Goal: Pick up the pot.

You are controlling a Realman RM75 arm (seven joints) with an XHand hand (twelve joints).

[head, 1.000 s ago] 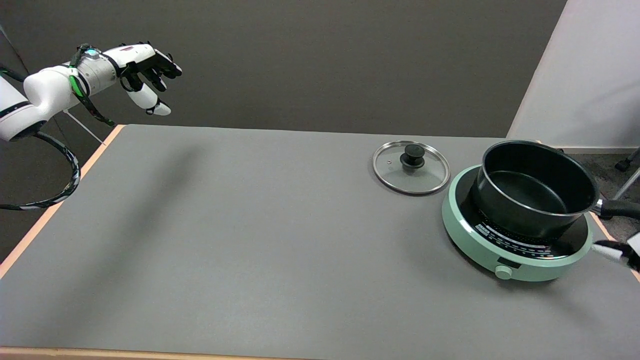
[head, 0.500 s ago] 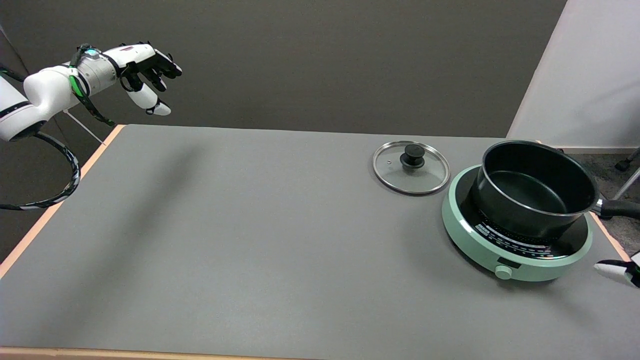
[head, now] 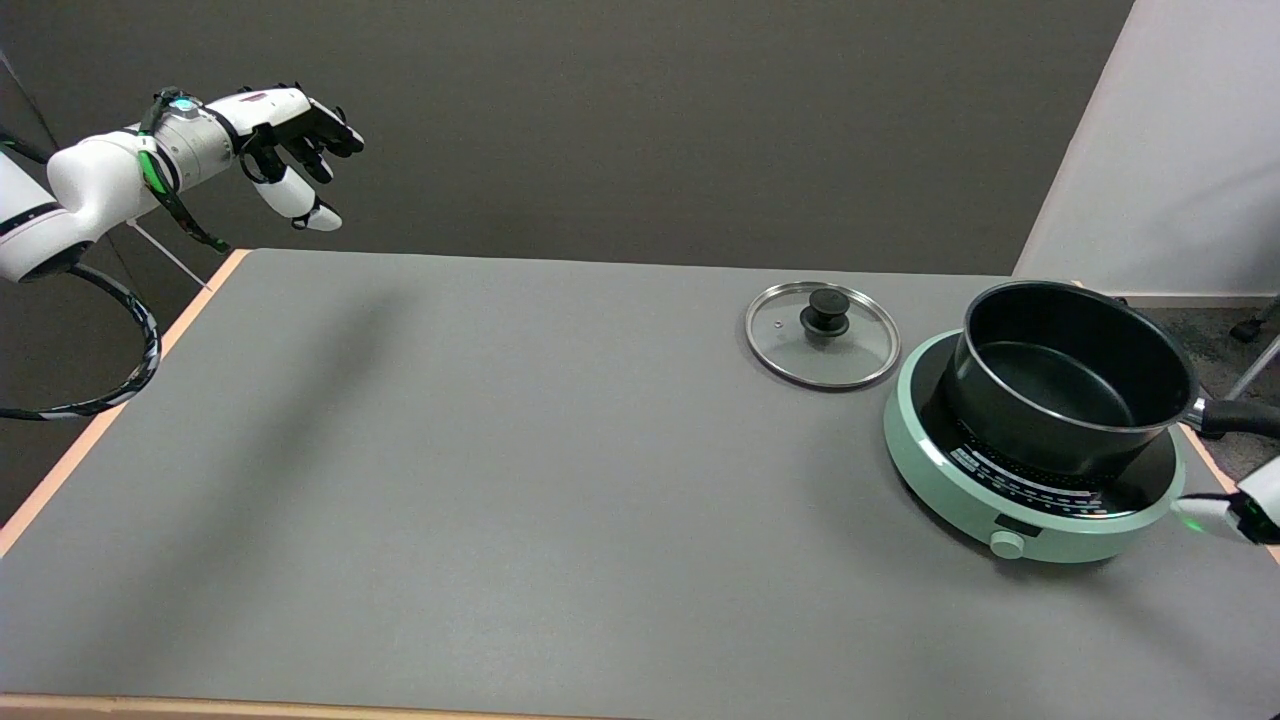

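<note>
The black pot [head: 1075,375] stands empty on a mint-green induction cooker [head: 935,470] at the table's right side. Its black handle [head: 1240,416] points right, past the picture's edge. Only a sliver of my right hand [head: 1235,508] shows at the right edge: a white fingertip just beside the cooker's rim, below the pot's handle and apart from it. Most of the hand is cut off, so whether its fingers are spread or curled is hidden. Nothing is seen in it.
A glass lid [head: 822,333] with a black knob lies flat on the grey table [head: 500,450], just left of the cooker. The idle left hand [head: 290,130] hangs in the air at the upper left. The table's right edge runs close behind the cooker.
The right hand's fingertip dipped lower and outward half a second ago, then rose back up beside the cooker's rim. The pot, the lid and the left hand stayed still.
</note>
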